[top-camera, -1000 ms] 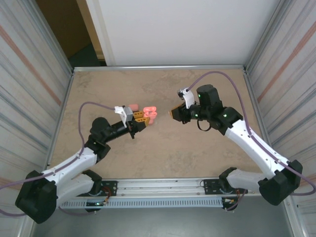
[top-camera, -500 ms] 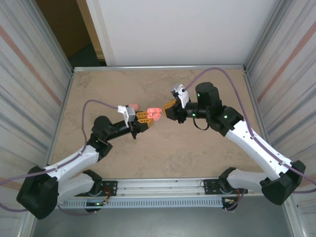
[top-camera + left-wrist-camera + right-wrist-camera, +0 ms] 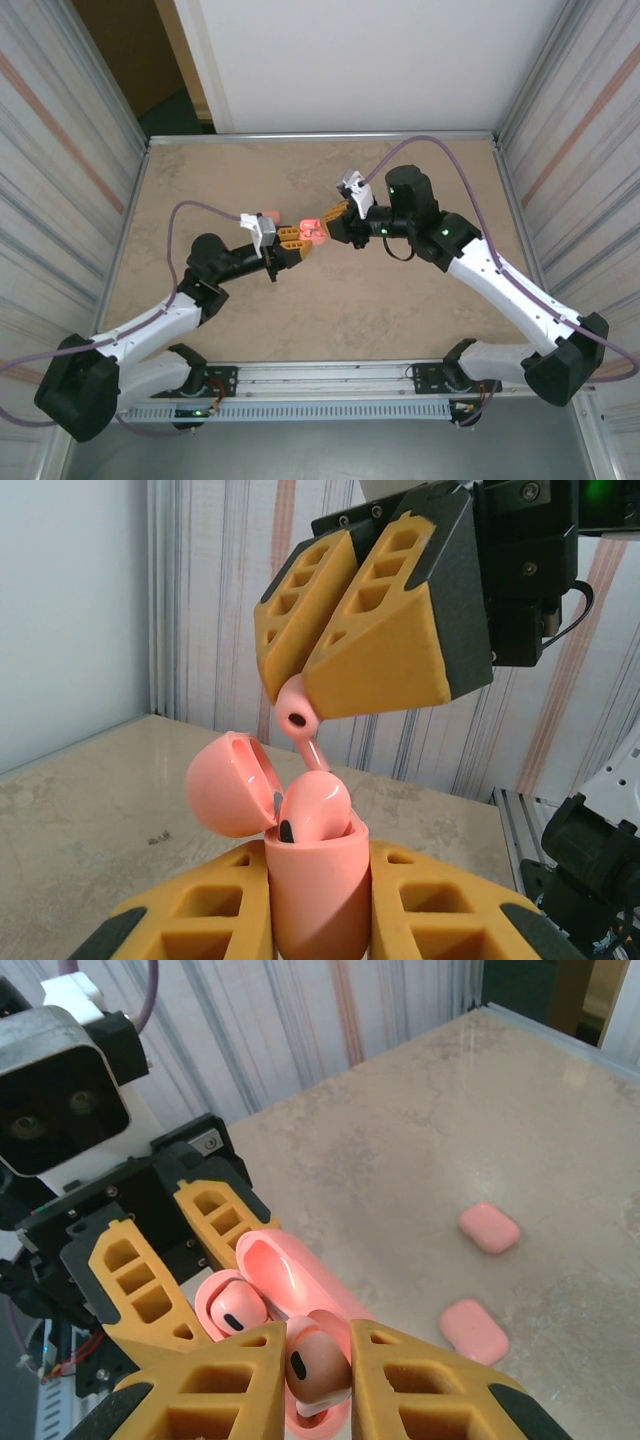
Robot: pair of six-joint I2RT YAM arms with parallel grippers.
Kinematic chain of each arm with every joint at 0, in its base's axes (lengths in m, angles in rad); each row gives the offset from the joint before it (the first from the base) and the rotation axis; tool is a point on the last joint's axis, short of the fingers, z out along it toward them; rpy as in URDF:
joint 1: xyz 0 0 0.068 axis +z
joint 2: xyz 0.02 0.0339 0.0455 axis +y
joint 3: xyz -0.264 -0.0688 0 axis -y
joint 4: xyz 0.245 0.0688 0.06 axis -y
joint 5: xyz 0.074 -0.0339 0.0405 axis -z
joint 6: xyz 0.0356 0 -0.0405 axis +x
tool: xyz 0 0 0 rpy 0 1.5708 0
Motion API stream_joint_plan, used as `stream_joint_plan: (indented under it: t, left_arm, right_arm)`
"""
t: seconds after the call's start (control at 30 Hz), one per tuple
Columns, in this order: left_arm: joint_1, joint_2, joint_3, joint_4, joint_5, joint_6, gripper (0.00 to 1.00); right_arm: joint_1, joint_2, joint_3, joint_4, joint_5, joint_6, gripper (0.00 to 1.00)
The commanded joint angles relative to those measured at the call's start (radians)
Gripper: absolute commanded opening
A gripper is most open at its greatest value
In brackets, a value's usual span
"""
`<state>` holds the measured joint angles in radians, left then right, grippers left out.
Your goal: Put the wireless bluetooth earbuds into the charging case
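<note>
Two earbuds: seated earbud (image 3: 312, 808) in case (image 3: 318, 890); upper earbud (image 3: 297, 718) just above it, stem down.
Left gripper (image 3: 292, 238): clenched on the open case, lid tipped back.
Right gripper (image 3: 312, 685): pinching the upper earbud.
Spare cases (image 3: 488, 1227): shut, on table (image 3: 420, 1140), apart from the grippers.

light: bright, even | shadows: faint, soft-edged on surface (image 3: 330, 300) | glare: sheen on charging case (image 3: 225, 795) lid | focus: wrist-view backgrounds slightly soft | overhead: sharp, frame edges lean
</note>
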<state>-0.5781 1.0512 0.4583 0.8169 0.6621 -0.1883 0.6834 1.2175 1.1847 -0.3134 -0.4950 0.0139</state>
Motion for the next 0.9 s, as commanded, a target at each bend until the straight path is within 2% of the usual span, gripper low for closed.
stream_joint_plan:
  t: [0.0, 0.87]
  left_arm:
    - [-0.006, -0.004, 0.033, 0.048, 0.006, -0.011, 0.00]
    - [-0.005, -0.019, 0.023, 0.044, -0.030, -0.017, 0.00]
  right_arm:
    - [0.010, 0.008, 0.022, 0.011, -0.005, -0.022, 0.20]
    - [0.010, -0.005, -0.041, 0.002, -0.041, -0.023, 0.21]
